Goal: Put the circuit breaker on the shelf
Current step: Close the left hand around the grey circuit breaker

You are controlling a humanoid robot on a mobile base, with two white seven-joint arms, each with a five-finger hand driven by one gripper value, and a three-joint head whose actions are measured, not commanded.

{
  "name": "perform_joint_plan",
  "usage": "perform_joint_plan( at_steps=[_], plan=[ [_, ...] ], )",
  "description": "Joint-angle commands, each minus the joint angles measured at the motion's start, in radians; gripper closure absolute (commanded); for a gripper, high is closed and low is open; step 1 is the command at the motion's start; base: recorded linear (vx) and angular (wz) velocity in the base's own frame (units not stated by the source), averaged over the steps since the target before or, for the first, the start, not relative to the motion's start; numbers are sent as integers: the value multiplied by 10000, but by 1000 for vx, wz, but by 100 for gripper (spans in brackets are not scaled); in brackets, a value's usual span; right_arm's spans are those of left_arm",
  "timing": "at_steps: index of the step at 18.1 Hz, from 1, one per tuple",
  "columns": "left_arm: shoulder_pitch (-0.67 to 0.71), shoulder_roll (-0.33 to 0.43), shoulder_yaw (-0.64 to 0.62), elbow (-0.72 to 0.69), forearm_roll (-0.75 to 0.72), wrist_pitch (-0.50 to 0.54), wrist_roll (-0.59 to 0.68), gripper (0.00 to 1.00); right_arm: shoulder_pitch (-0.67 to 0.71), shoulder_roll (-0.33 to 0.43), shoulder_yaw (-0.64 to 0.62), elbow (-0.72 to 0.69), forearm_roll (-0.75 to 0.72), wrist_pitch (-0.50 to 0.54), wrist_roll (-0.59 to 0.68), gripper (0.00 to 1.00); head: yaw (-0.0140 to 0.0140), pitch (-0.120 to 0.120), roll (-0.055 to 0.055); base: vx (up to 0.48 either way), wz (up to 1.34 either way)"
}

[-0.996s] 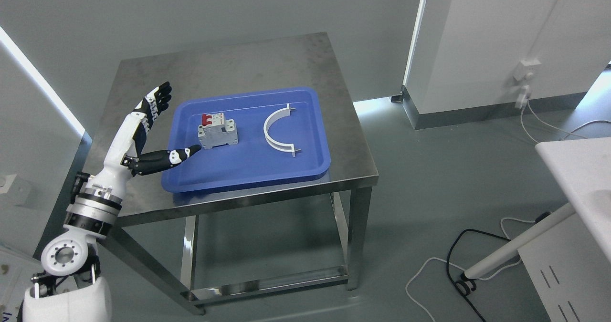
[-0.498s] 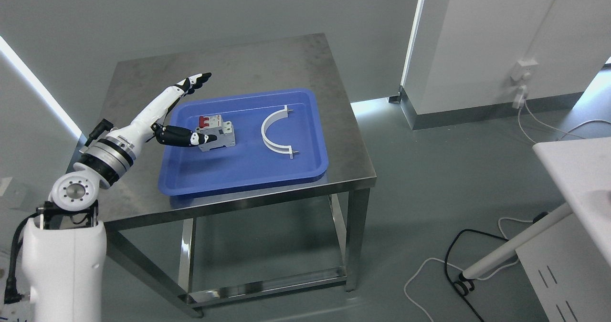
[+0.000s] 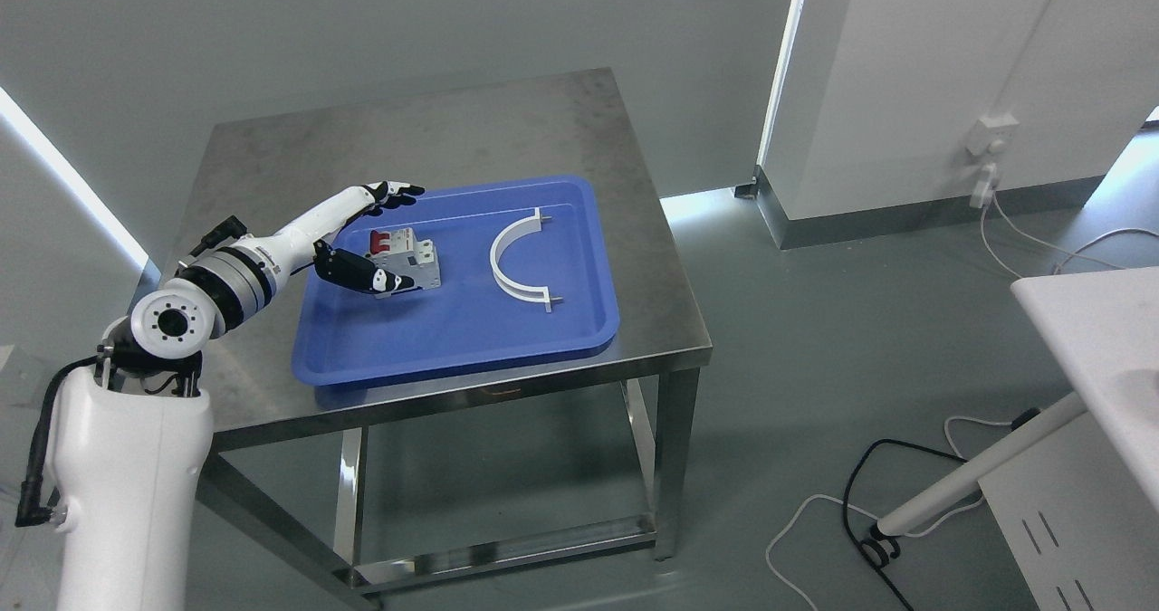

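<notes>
The circuit breaker (image 3: pixel 412 262), grey with red toggles, stands in the left part of a blue tray (image 3: pixel 453 368) on the steel table (image 3: pixel 453 122). My left hand (image 3: pixel 403 236) reaches in from the left and straddles the breaker. Its thumb (image 3: pixel 367 276) lies against the near left side, and the other fingers (image 3: pixel 391 193) stretch out just beyond the far side. The fingers are spread, not clamped on the breaker. No shelf shows in the head view, and my right arm is out of the picture.
A white curved bracket (image 3: pixel 512 262) lies in the tray to the right of the breaker. At the right edge are a white surface (image 3: pixel 1100 321), a slanted white pole (image 3: pixel 978 471) and cables on the floor (image 3: pixel 815 511). A white wall column (image 3: pixel 914 77) stands behind.
My left arm has swung right and down from beside the tray, so the hand now brackets the breaker with the thumb against it. The camera has shifted slightly.
</notes>
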Motion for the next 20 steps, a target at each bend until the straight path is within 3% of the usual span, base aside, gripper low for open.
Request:
perform_joint_plan(
  at_steps=[1, 10, 20],
  plan=[
    [-196, 312, -690, 711, -247, 31, -116, 30, 169, -175, 0, -14, 7, -301, 35, 0, 0, 0, 0, 43, -4],
    [-43, 374, -278, 896, -309, -152, -316, 38, 169, -175, 0, 2, -8, -301, 35, 0, 0, 0, 0, 19, 0],
    [-13, -55, 1195, 912, -217, -1684, -254, 89, 169, -175, 0, 2, -8, -301, 35, 0, 0, 0, 0, 0, 0]
  ],
)
